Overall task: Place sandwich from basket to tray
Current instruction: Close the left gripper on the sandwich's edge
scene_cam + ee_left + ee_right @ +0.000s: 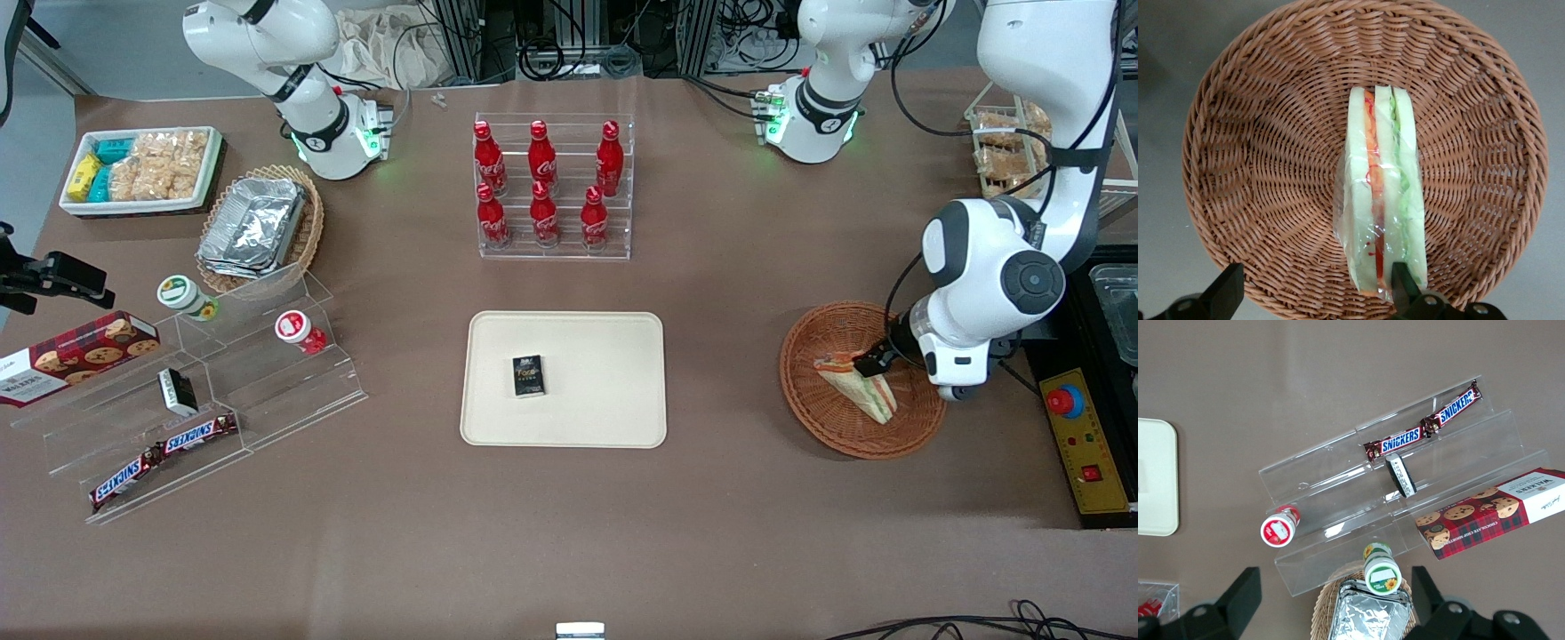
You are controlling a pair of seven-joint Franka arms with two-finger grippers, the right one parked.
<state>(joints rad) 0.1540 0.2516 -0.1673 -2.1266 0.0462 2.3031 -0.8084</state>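
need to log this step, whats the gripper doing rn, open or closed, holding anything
Gripper: open and holding nothing, low over the basket, with one finger beside the end of the sandwich.

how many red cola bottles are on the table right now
6, all in the clear rack farther from the camera than the tray: three on its upper step, three on its lower step. None seem hidden.
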